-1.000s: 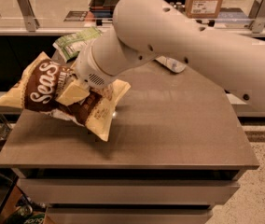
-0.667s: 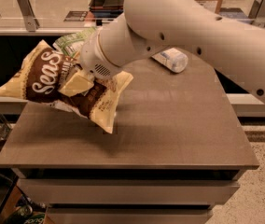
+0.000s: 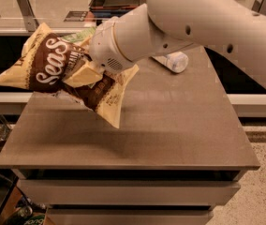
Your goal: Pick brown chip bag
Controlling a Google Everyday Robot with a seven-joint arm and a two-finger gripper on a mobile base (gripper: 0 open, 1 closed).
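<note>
The gripper [image 3: 85, 73], clamped on the bag [image 3: 48, 71], holds it above the bench's [image 3: 170, 130] left edge (pick looks essentially done).

"Seas" on chip bag [image 3: 48, 71] in gripper [image 3: 90, 74]

The table [image 3: 170, 139] is seen from above and in front, at close range, by the single camera; the gripper [image 3: 87, 73], clamped on the brown chip bag [image 3: 53, 67], is framed at upper left.
</note>
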